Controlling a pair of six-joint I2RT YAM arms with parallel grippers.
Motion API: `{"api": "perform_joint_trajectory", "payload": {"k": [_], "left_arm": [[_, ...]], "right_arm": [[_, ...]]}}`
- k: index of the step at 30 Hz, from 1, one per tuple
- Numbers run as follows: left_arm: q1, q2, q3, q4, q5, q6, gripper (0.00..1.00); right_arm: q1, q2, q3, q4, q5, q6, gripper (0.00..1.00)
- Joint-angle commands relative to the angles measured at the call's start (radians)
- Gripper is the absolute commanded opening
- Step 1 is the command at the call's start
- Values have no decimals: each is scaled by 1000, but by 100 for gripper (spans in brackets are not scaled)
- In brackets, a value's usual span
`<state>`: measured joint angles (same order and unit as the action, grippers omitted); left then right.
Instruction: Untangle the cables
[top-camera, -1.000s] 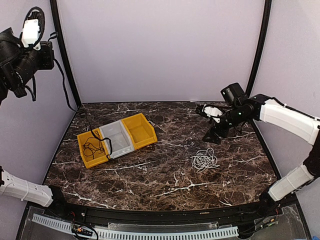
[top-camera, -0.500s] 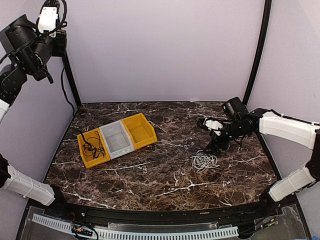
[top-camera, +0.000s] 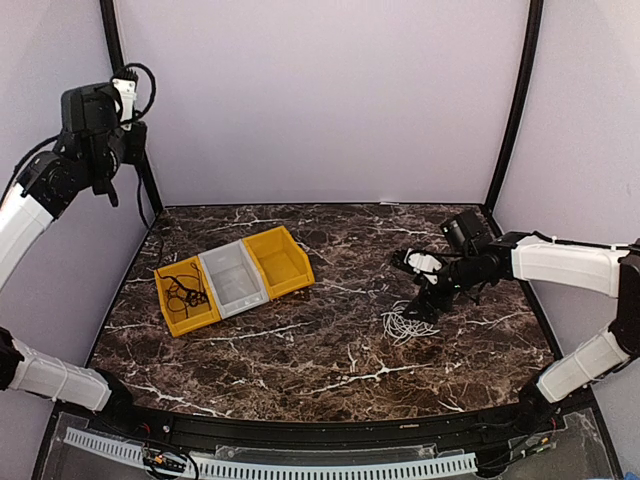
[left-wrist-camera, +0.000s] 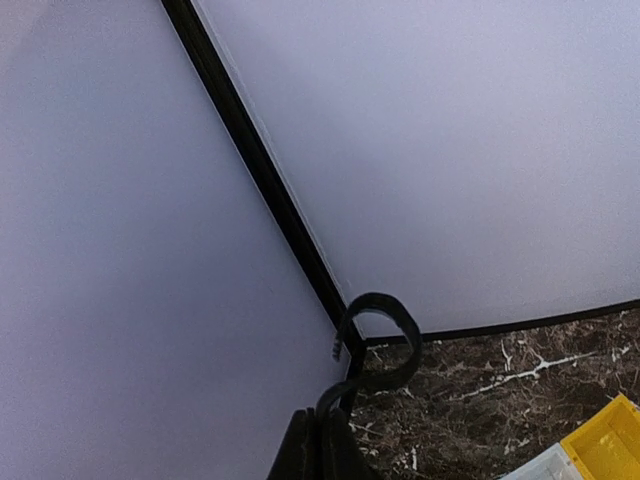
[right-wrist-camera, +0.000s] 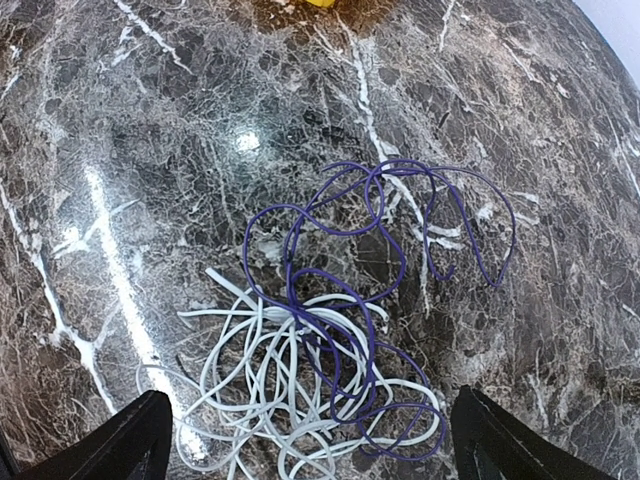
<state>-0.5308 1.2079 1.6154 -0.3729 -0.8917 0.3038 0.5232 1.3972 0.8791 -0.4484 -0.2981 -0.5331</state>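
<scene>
1. The right gripper (right-wrist-camera: 320, 445) stood released. Its jaws were spread wide and held nothing, and the knot of white cable (right-wrist-camera: 265, 400) lay directly beneath them.
2. Over the last second it had come down from higher and further back to hang just above that knot, so a grasp looked close.
3. The purple cable (right-wrist-camera: 385, 168) ran through the white one near the middle and looped free on one side (a pinch at the centre would probably catch both). A free outer loop therefore seemed the safer target.
4. The left gripper (left-wrist-camera: 322, 440) was clenched, raised high by the corner post (left-wrist-camera: 272, 195). A loop of black cable (left-wrist-camera: 410, 345) stood out past its tips, and it appeared to be pinching that loop.
5. That arm had dropped, swinging inward. The black line that ran down to the bins still hung slack, so the pull seemed to be light.
6. The rest of the black cable lay heaped in the yellow bin (top-camera: 197, 325). This bin touched the grey bin (top-camera: 235, 280), with a second yellow bin (top-camera: 280, 262) beyond it.
7. All three bins sat well apart from the knot on the table (top-camera: 300, 360), so nothing blocked the right arm.
</scene>
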Motion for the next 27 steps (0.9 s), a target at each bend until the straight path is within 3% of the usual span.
{"api": "perform_joint_trajectory", "payload": {"k": [1, 13, 27], "left_arm": [[21, -67, -198, -182, 138, -272, 0], [22, -148, -520, -233, 352, -545, 0], [27, -31, -661, -233, 455, -605, 0]], "right_arm": [[-3, -7, -27, 52, -21, 4, 99], [-3, 50, -34, 66, -19, -9, 99], [-3, 70, -40, 66, -16, -14, 98]]}}
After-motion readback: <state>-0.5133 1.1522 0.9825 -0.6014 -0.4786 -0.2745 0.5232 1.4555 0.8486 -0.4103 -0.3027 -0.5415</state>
